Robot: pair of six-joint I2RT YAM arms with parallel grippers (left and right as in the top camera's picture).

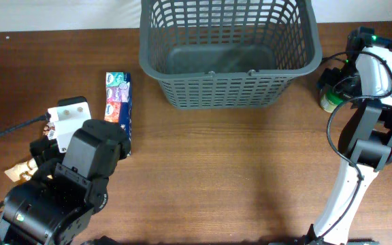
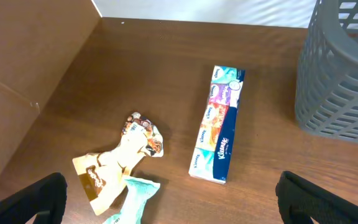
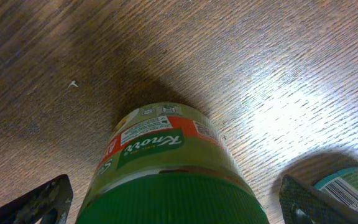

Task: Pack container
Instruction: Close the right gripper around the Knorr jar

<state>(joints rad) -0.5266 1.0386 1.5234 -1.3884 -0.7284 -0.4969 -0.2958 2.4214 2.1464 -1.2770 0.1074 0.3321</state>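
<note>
Dark grey lattice basket [image 1: 223, 88] stands upright at far-ctr of the desk [image 1: 237, 170], open side up. Just off its right corner stands a Knorr jar [image 3: 160, 149] w/ green lid, and a tin can [image 3: 350, 183] is near it. Right arm [image 1: 359, 136] runs up from the near edge, elbow bent, wrist tipped down over the jar. Right pincer [image 3: 173, 202] is wide open, 1 finger each side of the lid, no contact visible, gripping nothing. Left arm [image 1: 67, 190] sits folded high at near-left. Left pincer [image 2: 169, 202] is also wide open and empty, above 2 crumpled snack packets [image 2: 126, 162]. A Kleenex tissue pack [image 2: 219, 124] lies flat btwn packets and basket, apart from both. Desk is brown wood-grain, w/ a white strip [image 1: 60, 13] behind its far edge.
</note>
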